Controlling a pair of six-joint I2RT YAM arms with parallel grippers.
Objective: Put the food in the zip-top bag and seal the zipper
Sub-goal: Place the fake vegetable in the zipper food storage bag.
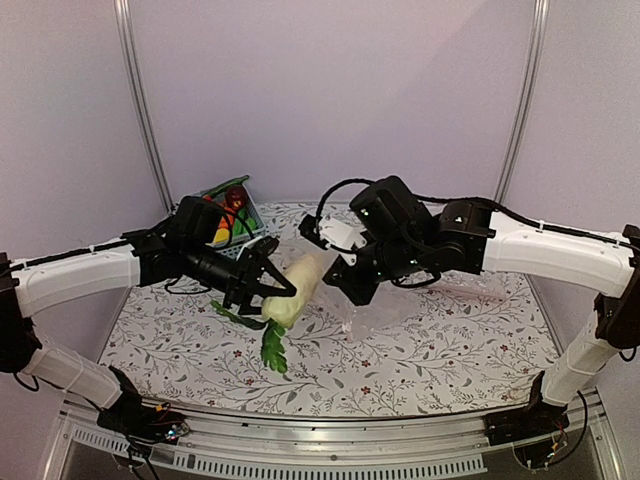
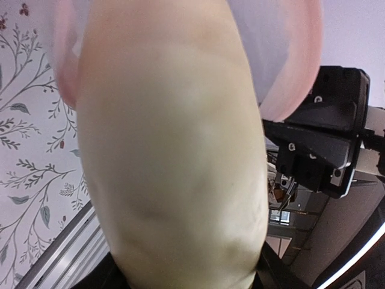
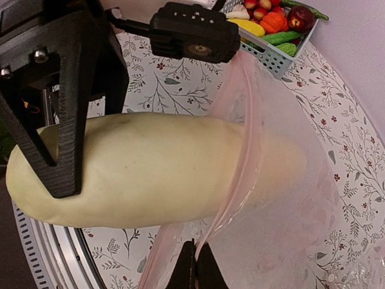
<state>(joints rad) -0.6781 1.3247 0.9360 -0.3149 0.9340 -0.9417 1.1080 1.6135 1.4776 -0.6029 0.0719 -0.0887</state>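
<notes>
My left gripper (image 1: 272, 288) is shut on the long cream-white vegetable (image 1: 297, 283), held above the table with its green leaves (image 1: 272, 346) hanging down. In the right wrist view the vegetable (image 3: 132, 174) has its tip inside the mouth of the clear zip-top bag (image 3: 301, 205). The pinkish zipper strip (image 3: 239, 135) loops round the vegetable. My right gripper (image 3: 196, 272) is shut on the bag's mouth edge and holds it up. The vegetable (image 2: 174, 156) fills the left wrist view. The orange piece (image 3: 274, 22) and the maroon piece (image 3: 301, 18) lie in the blue basket (image 3: 278, 55).
The blue basket (image 1: 232, 212) stands at the table's back left and also holds red fruits, a yellow piece and a green cucumber (image 3: 280, 37). The bag's body (image 1: 410, 305) drapes on the floral tablecloth (image 1: 450, 350) under the right arm. The two arms are close together at the centre.
</notes>
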